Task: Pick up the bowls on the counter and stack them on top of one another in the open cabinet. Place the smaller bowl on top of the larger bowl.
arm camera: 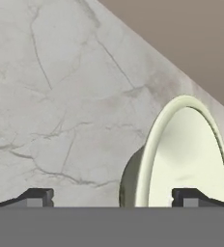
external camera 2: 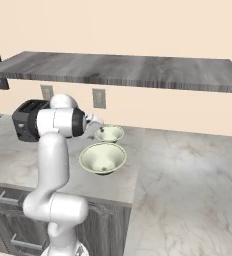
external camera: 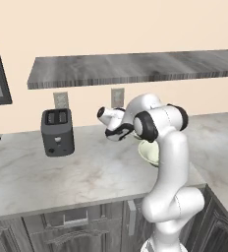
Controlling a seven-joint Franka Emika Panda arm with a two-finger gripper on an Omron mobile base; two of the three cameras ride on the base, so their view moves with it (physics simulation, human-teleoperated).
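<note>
Claw (arm camera: 113, 197) spread wide astride flared rim, smaller bowl (arm camera: 181, 154) glossy cream-green

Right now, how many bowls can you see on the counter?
2. The larger bowl sits near the counter's front edge. The smaller bowl sits just behind it, nearer the wall, by the fingers.

Tool (arm camera: 111, 197) wide open, arm bent
</note>
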